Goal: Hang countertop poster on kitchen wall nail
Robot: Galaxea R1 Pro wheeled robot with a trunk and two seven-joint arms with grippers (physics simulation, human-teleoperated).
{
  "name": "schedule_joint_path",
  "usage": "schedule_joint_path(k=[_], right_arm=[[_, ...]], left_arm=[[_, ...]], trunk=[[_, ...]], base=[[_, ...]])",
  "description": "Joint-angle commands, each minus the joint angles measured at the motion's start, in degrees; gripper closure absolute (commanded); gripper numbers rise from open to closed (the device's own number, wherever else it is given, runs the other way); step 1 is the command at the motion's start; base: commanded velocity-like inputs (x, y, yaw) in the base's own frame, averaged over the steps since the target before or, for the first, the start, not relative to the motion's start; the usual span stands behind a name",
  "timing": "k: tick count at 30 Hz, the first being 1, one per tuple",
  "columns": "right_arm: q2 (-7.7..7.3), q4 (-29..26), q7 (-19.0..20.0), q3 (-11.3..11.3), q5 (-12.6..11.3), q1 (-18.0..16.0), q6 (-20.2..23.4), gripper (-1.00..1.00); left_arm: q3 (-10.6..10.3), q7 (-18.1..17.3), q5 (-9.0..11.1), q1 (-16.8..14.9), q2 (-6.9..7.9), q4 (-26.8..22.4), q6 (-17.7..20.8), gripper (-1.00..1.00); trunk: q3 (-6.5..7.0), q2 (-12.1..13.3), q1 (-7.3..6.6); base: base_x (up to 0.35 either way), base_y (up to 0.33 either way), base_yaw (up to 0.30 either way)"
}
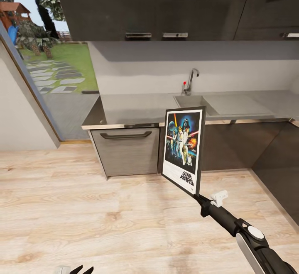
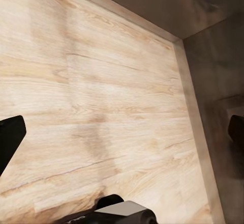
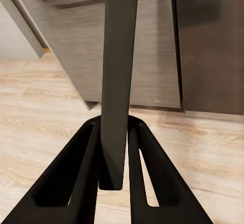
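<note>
My right end effector [image 3: 114, 183] is clenched on the poster [image 1: 184, 147], its two black fingers [image 3: 81, 178] pressing both faces of the frame's lower corner; from the wrist I see the poster only edge-on. It stands nearly upright just above the end effector, off the tabletop [image 1: 137, 108], which lies well beyond with its sink [image 1: 195, 101] and tap [image 1: 190, 81]. Of my left end effector [image 1: 81, 270] only dark fingertips peek over the wooden floor [image 1: 83, 216]; I cannot tell its opening.
</note>
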Motion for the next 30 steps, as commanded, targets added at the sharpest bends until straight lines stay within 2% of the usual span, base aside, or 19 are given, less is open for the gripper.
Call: schedule_joint_path(k=[1,30], right_arm=[[-0.05,0.0,0.3,0.1,-0.7,0.0,0.3,1.0],[-0.05,0.0,0.3,0.0,-0.8,0.0,0.3,1.0]], left_arm=[[-0.5,0.0,0.5,0.0,0.04,-0.1,-0.3,-1.0],[-0.5,0.0,0.5,0.0,0.07,-0.1,-0.3,-1.0]], trunk=[[0.11,0.4,-0.21],[5.32,12.0,-6.58]], base=[[0.0,0.0,0.0],[0.0,0.0,0.0]])
